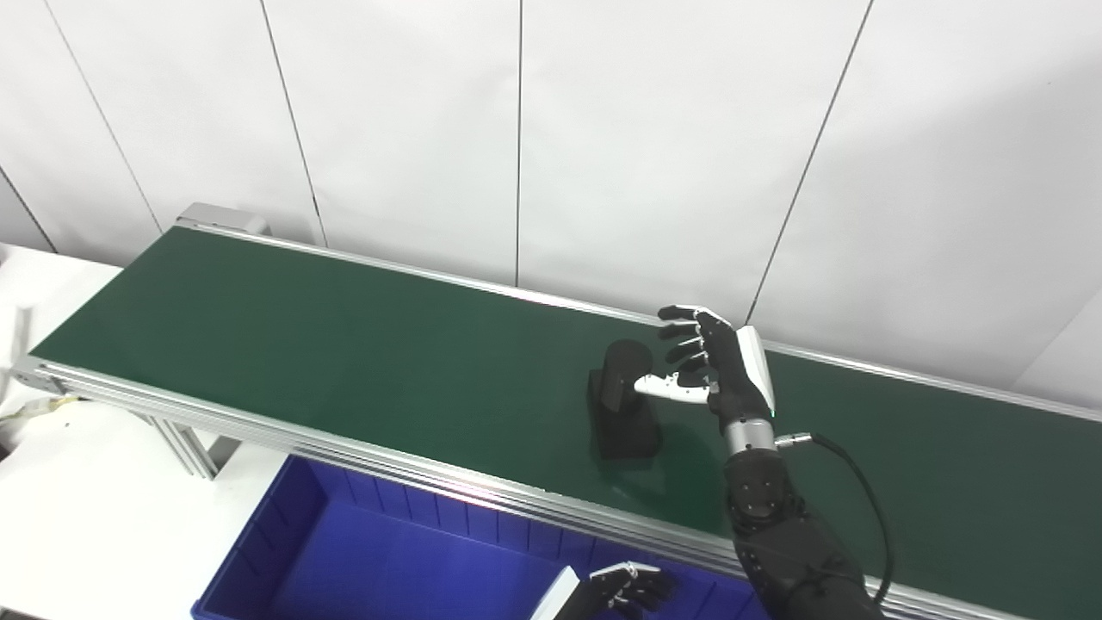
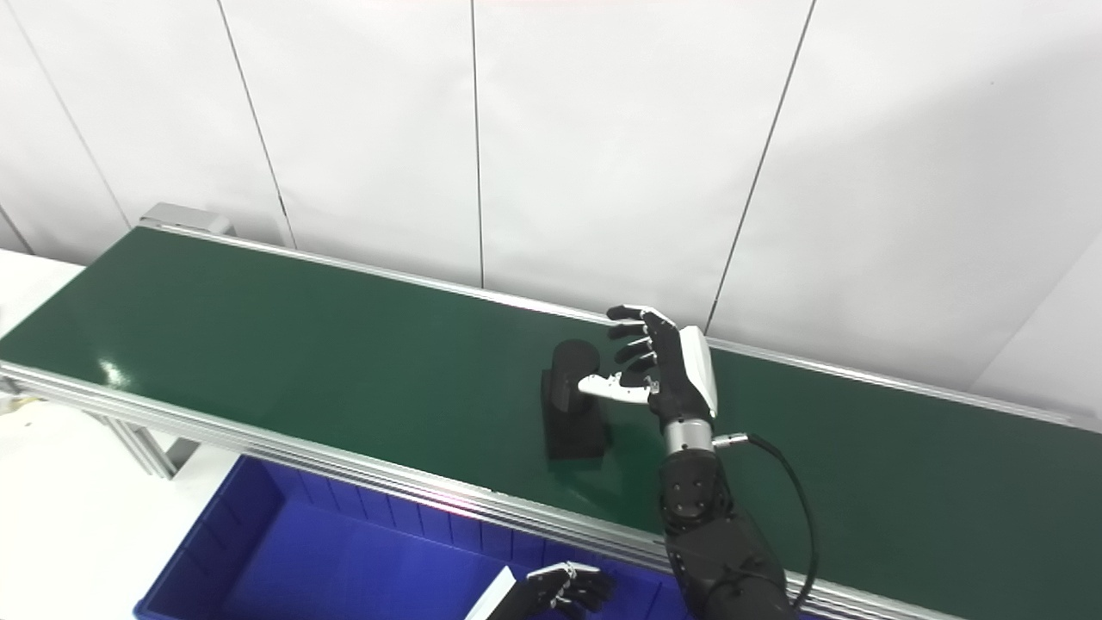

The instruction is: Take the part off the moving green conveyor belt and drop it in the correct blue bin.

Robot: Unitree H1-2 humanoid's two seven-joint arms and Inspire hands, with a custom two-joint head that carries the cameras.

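I am holding my right hand (image 1: pixel 719 362) over the belt (image 1: pixel 344 344), fingers half curled and gripping nothing, with the part (image 1: pixel 622 400) just to its left. The part is lying out on the belt, a little nearer the rear rail than the front one, and right of the belt's middle. It is dark and looks like a flat base with a rounded stub standing up at its far end, so its long axis is running roughly front to back across the belt. My thumb is reaching toward the stub; I cannot tell whether it is touching. My right hand is farther away than my left hand (image 1: pixel 624 590), which is hanging low over the bin (image 1: pixel 284 525) below the belt's front rail, fingers curled and seemingly holding nothing. The frame's bottom edge is cutting off both that hand and the bin, and the part's black surface is hiding its shape.
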